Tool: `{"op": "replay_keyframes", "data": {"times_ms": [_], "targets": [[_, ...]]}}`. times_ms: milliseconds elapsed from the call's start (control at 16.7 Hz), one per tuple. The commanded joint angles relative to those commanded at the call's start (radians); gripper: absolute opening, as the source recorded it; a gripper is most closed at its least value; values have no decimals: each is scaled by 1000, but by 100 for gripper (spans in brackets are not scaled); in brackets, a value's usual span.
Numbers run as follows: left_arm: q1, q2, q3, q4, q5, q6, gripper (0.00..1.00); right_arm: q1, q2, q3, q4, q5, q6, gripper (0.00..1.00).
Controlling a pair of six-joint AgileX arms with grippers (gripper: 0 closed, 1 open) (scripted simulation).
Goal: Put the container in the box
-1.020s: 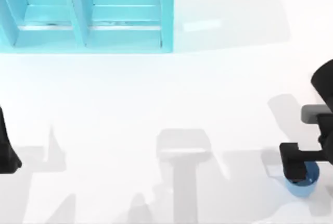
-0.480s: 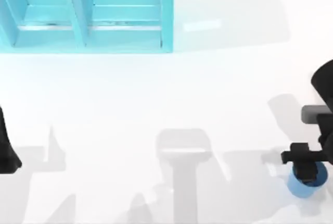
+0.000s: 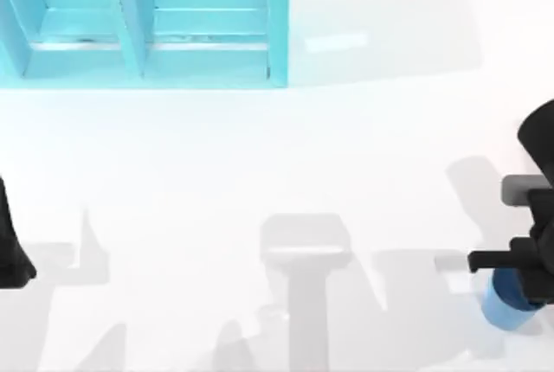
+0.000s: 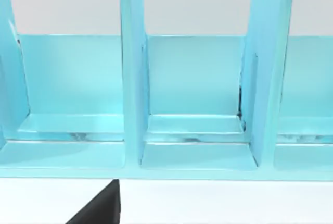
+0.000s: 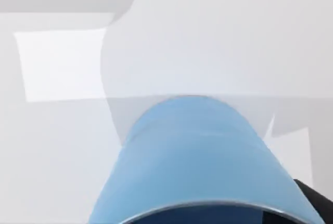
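top view: the right gripper [image 3: 525,279] covers the blue container [image 3: 511,310] at the table's four o'clock; whether its fingers grip, i cannot tell. the left arm [image 3: 12,251] is parked at nine, the turquoise box [image 3: 147,22] at eleven.
right wrist view: the container [image 5: 200,156] looks light, stiff and smooth-walled, likely slippery; best pinched across the rim.

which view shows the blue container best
The right wrist view: the container sits close up, its pale blue side wall and darker rim plain. The top view shows a sliver of it under the right tool. The left wrist view faces the turquoise box.
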Motion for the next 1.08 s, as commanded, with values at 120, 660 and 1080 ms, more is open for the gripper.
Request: {"op": "replay_keyframes", "data": {"times_ms": [120,660,1080], "targets": [[0,0,0,0,0,0,100,0,0,0,0,0,0,0],[0,0,0,0,0,0,100,-17,-1,61,-27,-8,-39,0],[0,0,0,0,0,0,100,-182,-8,461,-243,-8,-223,0]]}}
